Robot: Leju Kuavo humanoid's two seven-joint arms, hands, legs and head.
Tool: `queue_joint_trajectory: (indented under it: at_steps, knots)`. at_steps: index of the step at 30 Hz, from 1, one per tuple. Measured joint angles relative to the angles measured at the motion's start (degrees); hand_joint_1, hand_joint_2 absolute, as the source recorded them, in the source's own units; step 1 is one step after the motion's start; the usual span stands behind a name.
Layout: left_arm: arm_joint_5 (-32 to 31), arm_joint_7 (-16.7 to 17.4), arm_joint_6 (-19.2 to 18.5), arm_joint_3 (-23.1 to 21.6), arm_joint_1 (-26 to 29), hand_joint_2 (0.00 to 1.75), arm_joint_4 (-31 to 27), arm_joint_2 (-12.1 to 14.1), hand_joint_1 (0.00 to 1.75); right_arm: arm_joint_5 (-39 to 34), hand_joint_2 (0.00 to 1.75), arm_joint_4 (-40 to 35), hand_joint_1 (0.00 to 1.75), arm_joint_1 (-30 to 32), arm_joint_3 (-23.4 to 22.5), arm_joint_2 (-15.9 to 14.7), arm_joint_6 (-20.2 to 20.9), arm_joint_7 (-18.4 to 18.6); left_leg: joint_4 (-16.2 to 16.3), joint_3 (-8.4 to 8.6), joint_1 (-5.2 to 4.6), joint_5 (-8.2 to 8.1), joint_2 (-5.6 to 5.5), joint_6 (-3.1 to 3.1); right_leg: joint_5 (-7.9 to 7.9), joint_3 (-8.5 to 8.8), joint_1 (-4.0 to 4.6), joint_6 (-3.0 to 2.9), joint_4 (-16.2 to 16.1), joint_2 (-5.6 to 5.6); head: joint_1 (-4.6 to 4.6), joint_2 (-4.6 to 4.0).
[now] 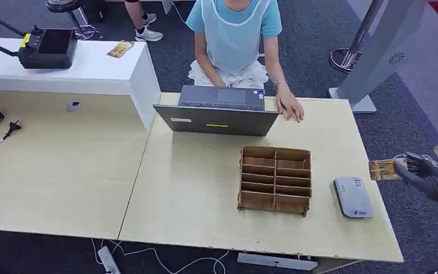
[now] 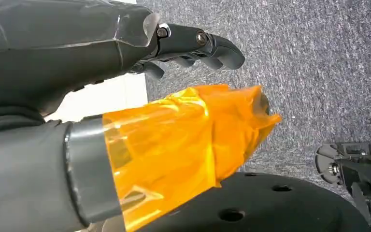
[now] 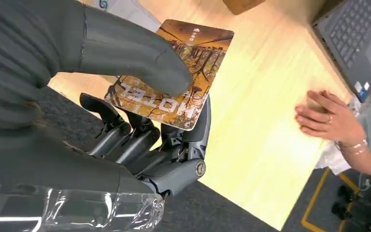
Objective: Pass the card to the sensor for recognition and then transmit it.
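The right hand [image 1: 428, 171] hangs just off the right edge of the counter [image 1: 194, 188], its thumb pressing the card [image 1: 385, 169] against the fingers [image 3: 140, 140] beneath it, so the card is clamped between them. In the right wrist view the card [image 3: 183, 72] shows an autumn-coloured print with the word HOTEL, and its free end sticks out over the pale counter top. On the counter near the hand lies the grey sensor [image 1: 353, 197], flat and apart from the card. Just beside the sensor stands a brown wooden organizer [image 1: 275, 180] with rows of compartments. Behind it sits an open laptop [image 1: 219, 111], and a person [image 1: 234, 34] in a blue shirt is seated at the far side, one hand [image 1: 290, 107] resting flat on the counter beside the laptop. The left hand [image 2: 188, 46] hangs over grey carpet, fingers loosely curled and holding nothing, an orange film wrapped over its thumb.
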Motion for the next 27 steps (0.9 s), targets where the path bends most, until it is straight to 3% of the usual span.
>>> queue_joint_trajectory:
  at_steps: [8,27]
  knots:
    - [-0.15,0.00,0.00,0.00,0.00,0.00,0.00,0.00,0.00,0.63,1.75,-0.04,1.75,0.54,0.39,0.09,-0.56,0.00,0.00,0.00,0.00,0.00,0.01,0.00,0.00,0.00,0.00,0.00,0.00,0.00,0.00,0.00]
    - [-0.35,0.09,0.18,0.00,-0.04,0.00,0.00,0.06,0.00,3.21,1.75,-0.04,1.75,2.11,2.86,3.56,-1.75,-0.04,0.00,0.00,0.00,0.00,0.01,0.00,0.00,-0.01,0.00,0.00,0.00,0.01,0.00,0.00]
